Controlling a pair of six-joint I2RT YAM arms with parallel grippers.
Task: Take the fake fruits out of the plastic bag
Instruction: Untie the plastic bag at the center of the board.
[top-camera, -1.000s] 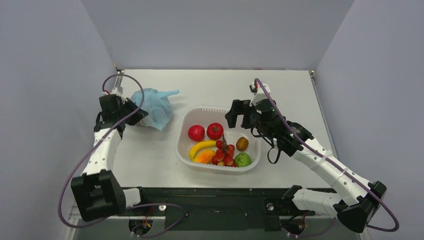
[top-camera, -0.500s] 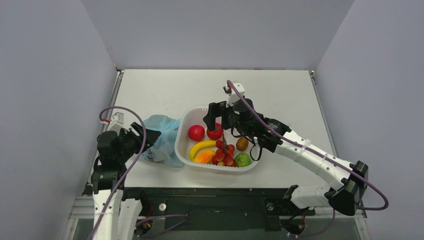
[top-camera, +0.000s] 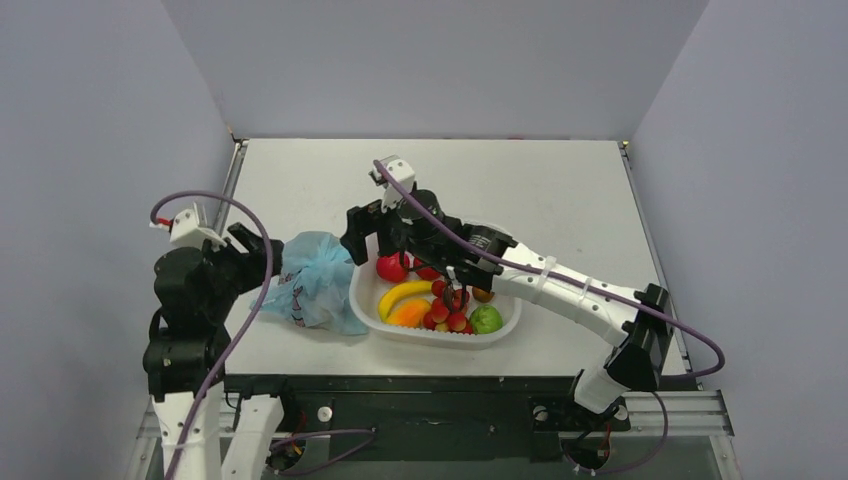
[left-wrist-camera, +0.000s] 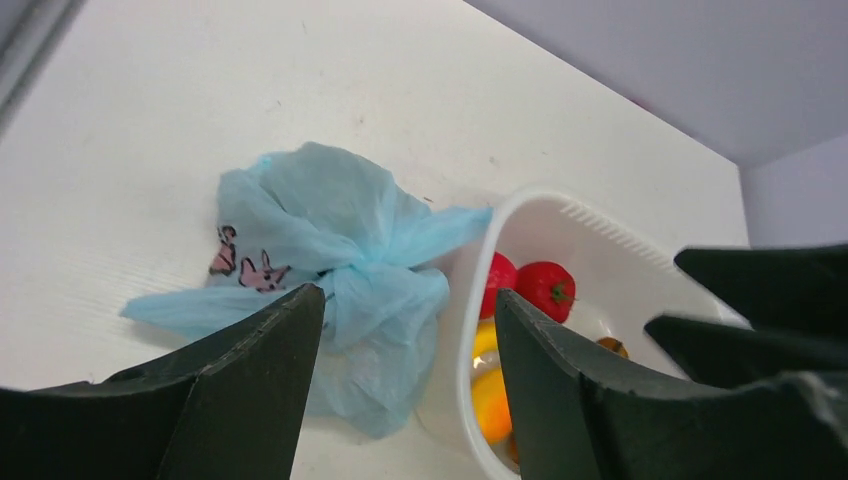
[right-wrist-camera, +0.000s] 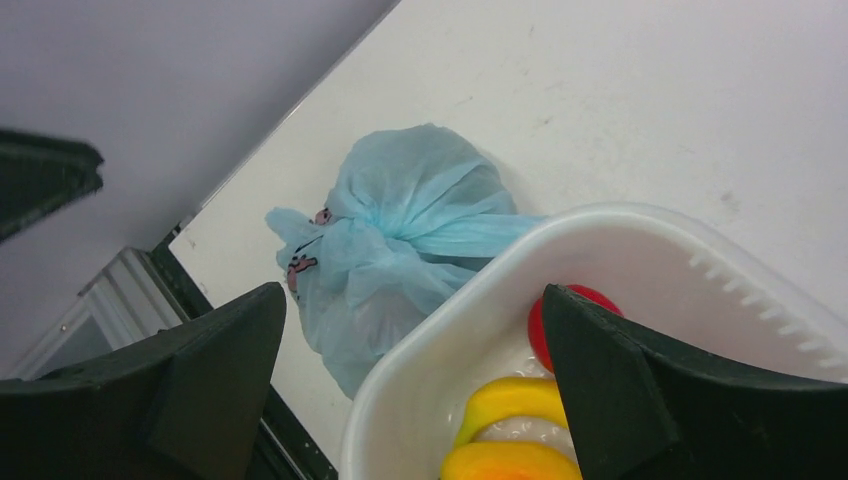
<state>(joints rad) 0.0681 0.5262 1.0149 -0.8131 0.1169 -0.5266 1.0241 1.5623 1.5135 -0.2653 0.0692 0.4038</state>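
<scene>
Our left gripper (left-wrist-camera: 408, 300) stands spread wide, with nothing clamped between its fingers. Just ahead of its tips lies the plastic bag (left-wrist-camera: 330, 240), slumped on the table (top-camera: 560, 190). Its neck is bunched and twisted shut, and its pink-and-dark print is turned toward this wrist. We cannot tell whether the fingertips touch the plastic. What the bag holds is hidden from us. On the far side from this gripper the bag presses against the wall of a white tub (left-wrist-camera: 600, 215).

Our right gripper (right-wrist-camera: 412, 300) is also wide open and empty. It hangs over the tub's rim on the bag's side, with the bag just ahead of and below its tips. Beneath and behind it, the tub holds two red round fruits (left-wrist-camera: 546, 288), a banana (top-camera: 400, 295), a grape bunch (top-camera: 450, 310) and a green fruit (top-camera: 486, 320).
</scene>
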